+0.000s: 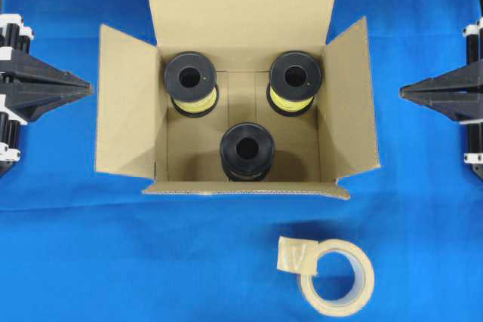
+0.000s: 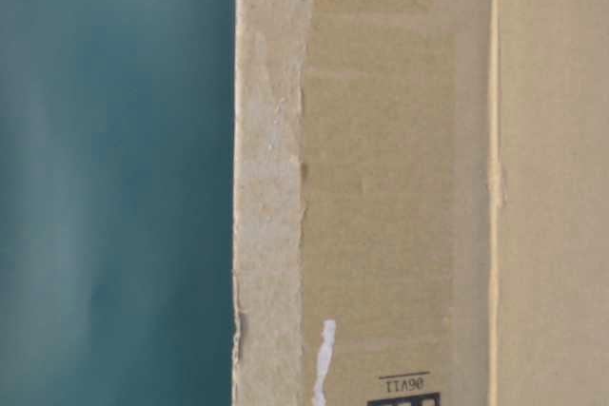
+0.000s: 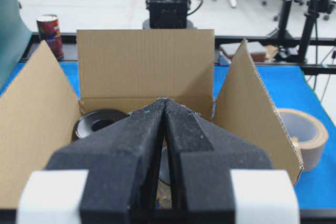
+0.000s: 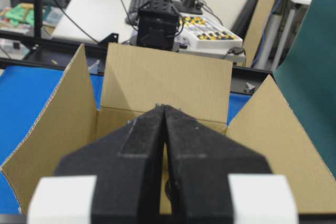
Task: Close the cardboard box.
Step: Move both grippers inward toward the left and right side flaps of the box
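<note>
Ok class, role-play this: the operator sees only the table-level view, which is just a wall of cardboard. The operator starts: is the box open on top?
Observer: Yes, the cardboard box has all four flaps open.
Operator: Is anything inside?
Observer: Three black spools stand on end; two show yellow winding.
Operator: Where are the grippers?
Observer: The left gripper is shut and the right gripper slightly open, one on each side, outside the box.

Matt corrugated cardboard box [image 1: 128, 122]; glossy black plastic spools [image 1: 247, 150].
</note>
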Robot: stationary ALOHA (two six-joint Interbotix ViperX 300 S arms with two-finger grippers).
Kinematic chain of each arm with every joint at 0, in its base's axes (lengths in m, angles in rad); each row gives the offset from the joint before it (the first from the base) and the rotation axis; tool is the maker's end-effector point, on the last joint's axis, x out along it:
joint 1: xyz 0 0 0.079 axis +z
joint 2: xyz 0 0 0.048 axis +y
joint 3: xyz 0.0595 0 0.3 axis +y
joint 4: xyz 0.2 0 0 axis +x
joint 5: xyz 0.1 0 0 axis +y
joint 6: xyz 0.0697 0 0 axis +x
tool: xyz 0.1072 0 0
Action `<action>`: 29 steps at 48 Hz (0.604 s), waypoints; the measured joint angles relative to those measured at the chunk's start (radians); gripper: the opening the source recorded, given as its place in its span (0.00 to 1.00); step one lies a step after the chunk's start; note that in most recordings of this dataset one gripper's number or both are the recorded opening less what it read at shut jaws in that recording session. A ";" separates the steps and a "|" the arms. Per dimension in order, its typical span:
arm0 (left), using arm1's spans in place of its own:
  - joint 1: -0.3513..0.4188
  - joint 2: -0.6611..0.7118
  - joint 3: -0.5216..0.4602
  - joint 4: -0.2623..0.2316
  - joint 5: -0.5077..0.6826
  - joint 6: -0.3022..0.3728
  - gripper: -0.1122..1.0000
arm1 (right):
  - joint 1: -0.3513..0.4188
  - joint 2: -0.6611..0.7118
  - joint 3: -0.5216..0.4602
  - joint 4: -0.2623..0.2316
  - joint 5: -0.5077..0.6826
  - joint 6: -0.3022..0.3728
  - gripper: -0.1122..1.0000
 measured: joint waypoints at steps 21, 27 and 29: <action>0.000 -0.141 -0.006 -0.025 0.301 0.012 0.10 | 0.002 -0.077 -0.034 0.008 0.299 0.041 0.10; 0.000 -0.193 -0.006 -0.026 0.428 0.009 0.10 | 0.000 -0.080 -0.035 0.008 0.414 0.054 0.10; 0.002 -0.201 -0.006 -0.026 0.465 0.009 0.10 | 0.000 -0.078 -0.035 0.008 0.439 0.055 0.10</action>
